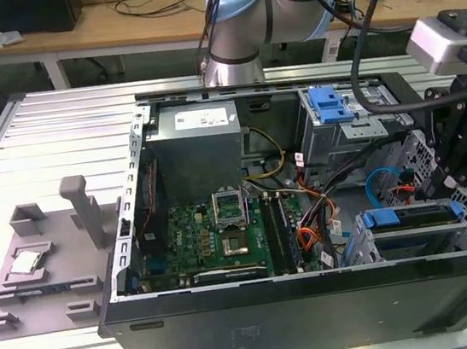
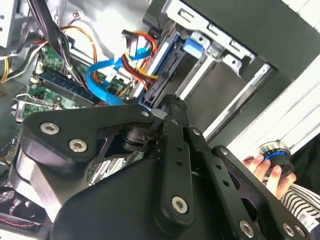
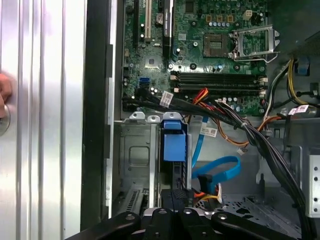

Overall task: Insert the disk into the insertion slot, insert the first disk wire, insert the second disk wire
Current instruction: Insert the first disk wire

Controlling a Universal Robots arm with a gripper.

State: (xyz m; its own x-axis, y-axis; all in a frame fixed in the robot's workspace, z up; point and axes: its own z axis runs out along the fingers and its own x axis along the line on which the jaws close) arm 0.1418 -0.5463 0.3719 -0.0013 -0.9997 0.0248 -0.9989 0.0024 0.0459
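The disk [image 1: 416, 221], silver in its blue carrier, lies inside the insertion slot [image 1: 372, 246] of the light-grey cage at the case's corner on the exterior view's right. In the first wrist view its blue carrier tab [image 3: 174, 141] stands on edge in the cage. My gripper [image 2: 171, 102] hangs over the disk's rear end, its black fingers [image 3: 167, 220] drawn together and shut. Their tips sit by a black plug with red and orange wires [image 3: 202, 194]. A blue flat wire [image 3: 216, 170] loops beside the disk. Whether the tips pinch anything is hidden.
The open case holds a green motherboard [image 1: 212, 242], a grey power supply [image 1: 196, 149] and a taller bay with a blue latch [image 1: 330, 106]. Black cable bundles [image 3: 240, 125] cross near the cage. A person's hand [image 2: 265, 165] holds a knob outside the case.
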